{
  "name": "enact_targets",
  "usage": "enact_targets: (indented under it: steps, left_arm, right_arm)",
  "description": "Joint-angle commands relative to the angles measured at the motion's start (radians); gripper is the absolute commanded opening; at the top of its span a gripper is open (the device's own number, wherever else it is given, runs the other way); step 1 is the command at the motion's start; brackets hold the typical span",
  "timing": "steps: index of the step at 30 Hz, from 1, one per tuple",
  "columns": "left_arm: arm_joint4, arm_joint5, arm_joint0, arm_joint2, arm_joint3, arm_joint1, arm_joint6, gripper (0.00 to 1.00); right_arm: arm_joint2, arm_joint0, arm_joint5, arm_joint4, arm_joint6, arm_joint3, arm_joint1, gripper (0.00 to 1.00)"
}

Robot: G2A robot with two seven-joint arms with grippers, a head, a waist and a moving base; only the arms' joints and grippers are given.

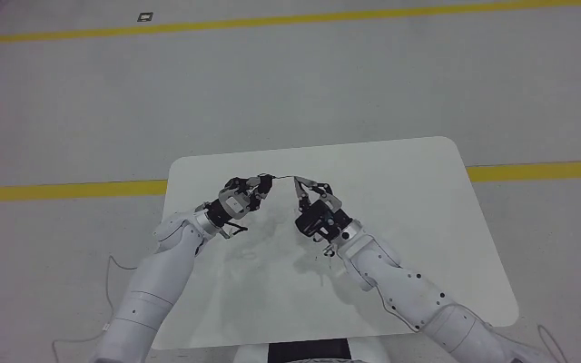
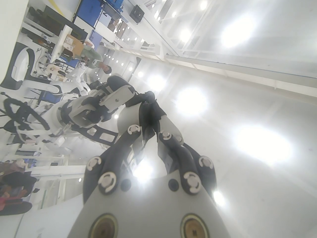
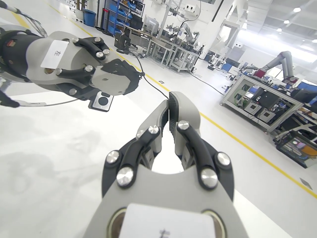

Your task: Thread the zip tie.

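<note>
A thin black zip tie (image 1: 281, 176) spans the short gap between my two grippers above the white table (image 1: 408, 181). The left gripper (image 1: 261, 185) is shut on one end of it; from the left wrist, its dark fingertips (image 2: 148, 110) are pressed together. My right gripper (image 1: 299, 185) is shut on the other end. In the right wrist view the zip tie (image 3: 154, 87) runs as a fine line from the left gripper (image 3: 138, 76) to the closed right gripper (image 3: 169, 100). The tie's head is just beyond the left fingertips.
Both arms meet over the table's far middle part. A yellow floor line (image 1: 82, 190) passes behind the table. Workbenches and racks (image 3: 260, 100) stand far off in the hall.
</note>
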Motion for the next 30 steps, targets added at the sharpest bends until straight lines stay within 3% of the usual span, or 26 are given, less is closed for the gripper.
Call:
enact_targets:
  steps: [1,30]
  left_arm:
    - [0.0,0.0,0.0,0.0,0.0,0.0,0.0,0.0]
    - [0.0,0.0,0.0,0.0,0.0,0.0,0.0,0.0]
  right_arm:
    - [0.005,-0.003,-0.002,0.0,0.0,-0.001,0.0,0.0]
    - [0.079,-0.055,-0.01,0.0,0.006,-0.008,-0.009,0.0]
